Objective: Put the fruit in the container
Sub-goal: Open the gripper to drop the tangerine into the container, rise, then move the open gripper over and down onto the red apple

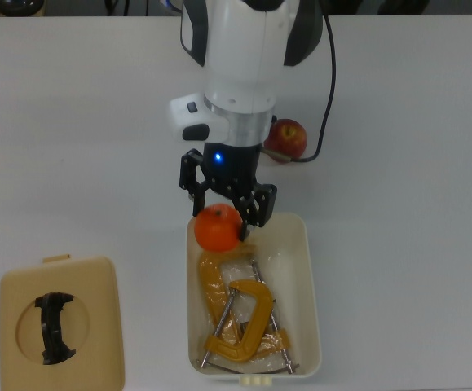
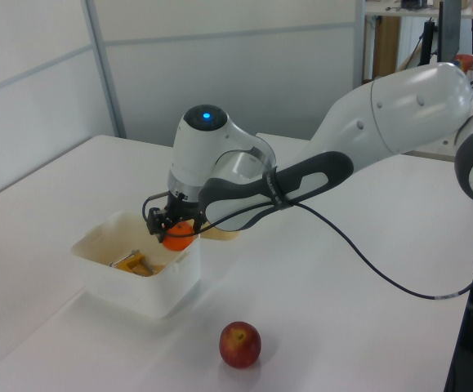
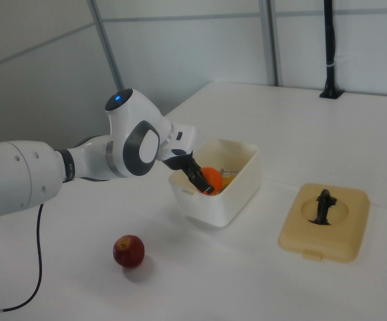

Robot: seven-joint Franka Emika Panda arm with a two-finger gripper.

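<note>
The black jaws are clamped on the round bright orange fruit (image 1: 218, 228), which is held over one end of the deep cream-white plastic tub (image 1: 310, 277). Yellow metal clamps (image 1: 237, 314) lie inside it. The red apple (image 1: 287, 138) sits on the white surface (image 1: 407, 163), apart from the tub.

light: bright, even, overhead | shadows: faint, soft on table (image 1: 399, 98) | focus: slightly soft | glare: none
</note>
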